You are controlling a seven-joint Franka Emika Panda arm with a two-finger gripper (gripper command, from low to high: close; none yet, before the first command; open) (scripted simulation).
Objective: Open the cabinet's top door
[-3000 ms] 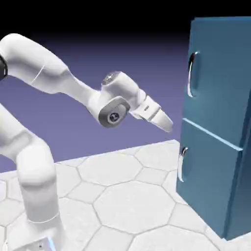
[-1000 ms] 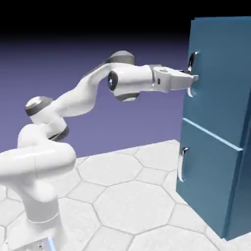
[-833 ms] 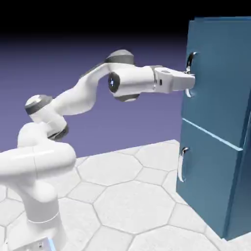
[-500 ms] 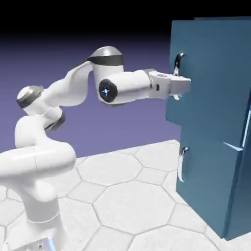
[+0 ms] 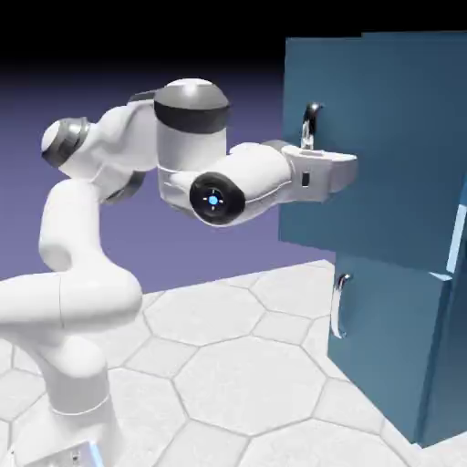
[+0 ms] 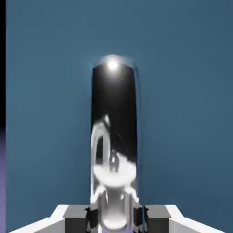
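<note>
Reaching in from the exterior view's left, the white arm (image 5: 77, 296) bends toward the cabinet. Next comes the curved silver handle (image 5: 311, 123) of the top door. The hand (image 6: 115, 219) has its fingertips closed in on either side of that handle, pinching the bar between them, as the hand view shows. The handle looks hard, smooth and polished, probably metal, so it should not give under pressure, but it may let the fingers slide along its length. The upright middle of the bar, away from its curved ends, seems the place to take hold, with one finger on each side; the bow away from the panel should leave room for them.

Farther right, the top door (image 5: 392, 119) stands partly open, its handle side jutting out past the body of the cabinet (image 5: 436, 365) and overhanging the lower door (image 5: 378, 328). The panel is broad, flat and looks rigid. I judge that it will move as one stiff piece on hinges at the exterior view's right, needing a curved pull rather than a straight one. Its weight cannot be told from its look, though the hinges should carry it. A steady, moderate pull with the wrist turning along the arc should suit it; a sideways twist could let the slick bar slip or strain the grip.
</note>
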